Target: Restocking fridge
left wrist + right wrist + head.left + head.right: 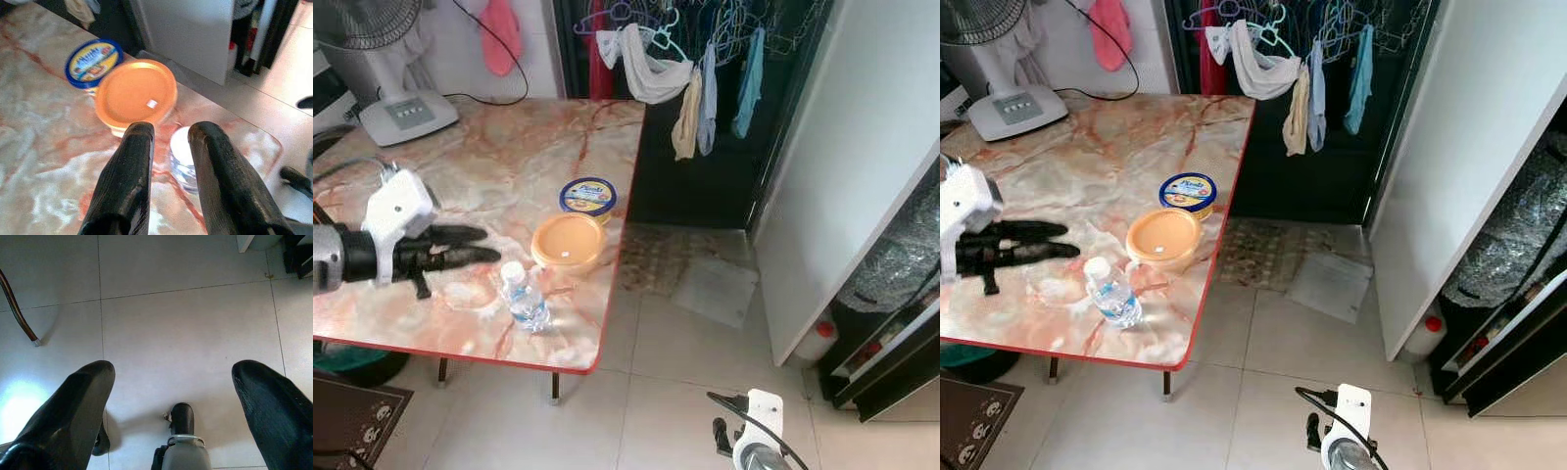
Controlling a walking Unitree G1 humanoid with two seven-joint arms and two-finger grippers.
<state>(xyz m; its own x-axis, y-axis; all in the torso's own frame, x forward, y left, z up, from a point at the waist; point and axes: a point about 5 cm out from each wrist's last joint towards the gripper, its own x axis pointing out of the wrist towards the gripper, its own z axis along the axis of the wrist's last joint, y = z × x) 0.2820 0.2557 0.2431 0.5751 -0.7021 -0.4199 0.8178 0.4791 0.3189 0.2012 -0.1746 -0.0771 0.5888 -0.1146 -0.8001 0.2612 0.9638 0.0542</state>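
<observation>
On the marble-patterned worktop (460, 186), near its front right corner, stands a small clear water bottle (524, 299) with a white cap, upright; just behind it sits a round tub with an orange lid (568, 242), and behind that a tub with a blue-rimmed lid (588, 195). The bottle looks light and fairly stiff, though thin plastic of this kind would likely dent under a hard squeeze, and its smooth, possibly damp wall may slip; the safest hold is probably across the middle of the body, below the cap, with the fingers on opposite sides. The orange-lidded tub is wide and low, so it would call for a grip on the rim or wall, and its lid may not be tight. The left pincer (480, 245) hovers well above the worktop, its two black fingers (127, 186) lying close together with a narrow gap, holding nothing. The bottle stands just beyond and to the right of the fingertips, near but apart, and the wrist view shows its cap past the gap between them. The right pincer (171, 382) hangs over the tiled floor (685, 392), spread wide and empty.
</observation>
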